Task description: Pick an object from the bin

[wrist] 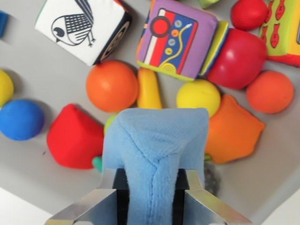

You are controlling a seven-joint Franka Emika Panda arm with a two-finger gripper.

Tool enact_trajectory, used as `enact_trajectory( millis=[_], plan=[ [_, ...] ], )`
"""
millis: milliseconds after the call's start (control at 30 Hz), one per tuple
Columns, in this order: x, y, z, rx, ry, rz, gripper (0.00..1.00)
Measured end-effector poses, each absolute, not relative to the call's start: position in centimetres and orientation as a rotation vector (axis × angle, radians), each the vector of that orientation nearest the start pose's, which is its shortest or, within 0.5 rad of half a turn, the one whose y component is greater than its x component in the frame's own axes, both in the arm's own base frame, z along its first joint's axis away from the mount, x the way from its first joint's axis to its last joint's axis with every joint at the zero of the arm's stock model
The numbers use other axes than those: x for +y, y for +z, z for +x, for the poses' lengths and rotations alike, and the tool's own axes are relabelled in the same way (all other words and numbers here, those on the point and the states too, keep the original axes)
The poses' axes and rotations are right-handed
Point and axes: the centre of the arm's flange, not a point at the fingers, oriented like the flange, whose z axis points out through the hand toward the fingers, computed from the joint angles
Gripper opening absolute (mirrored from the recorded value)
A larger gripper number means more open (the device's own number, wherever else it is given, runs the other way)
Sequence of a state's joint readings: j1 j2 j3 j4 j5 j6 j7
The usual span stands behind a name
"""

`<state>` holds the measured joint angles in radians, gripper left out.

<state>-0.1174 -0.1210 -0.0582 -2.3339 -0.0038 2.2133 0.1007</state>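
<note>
Gripper (152,194) sat at bottom centre of the wrist view, metal fingers (101,199) either side, clamped on a light blue plush piece (157,150). The plush filled the gap between the fingers and flared out wide above them, seam running down its middle. It looked lifted above the other toys, covering part of them; contact with anything under it could not be told.

Bin floor (42,61) was grey, with a white rim edge at the lower corners. Just behind the plush: a yellow ball (198,96) and a yellow-orange elongated piece (149,89), both partly hidden by its top edge. An orange ball (111,86) touched that elongated piece on the wrist view's left. A red soft block (75,137) lay at the plush's left, with a bit of green (97,163) peeking out beside it. An orange soft pillow shape (233,131) lay at the plush's right.

Farther out: purple patterned fabric cube (177,37) top centre, a large red ball (236,58) against its right side, an orange ball (270,92) just beside that. Small red ball (248,13) and a yellow-green cube with red fish (283,28) top right. White cube with a black bird drawing (79,26) top left. Blue ball (21,119) and a yellow ball (4,86) at the left edge, touching.
</note>
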Motion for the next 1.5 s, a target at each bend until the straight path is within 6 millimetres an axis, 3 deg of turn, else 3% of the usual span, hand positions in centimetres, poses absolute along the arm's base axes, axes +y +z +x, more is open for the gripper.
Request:
enact_trajectory(
  millis=[500, 867, 1167, 1500],
  plan=[
    [-8.6, 44.0, 48.2, 0.430, -0.001, -3.107, 0.00],
    [-8.7, 46.8, 48.2, 0.430, 0.000, -3.106, 0.00],
    [-8.7, 48.1, 48.2, 0.430, 0.001, -3.106, 0.00],
    [-8.7, 48.2, 48.2, 0.430, 0.005, -3.106, 0.00]
  ],
)
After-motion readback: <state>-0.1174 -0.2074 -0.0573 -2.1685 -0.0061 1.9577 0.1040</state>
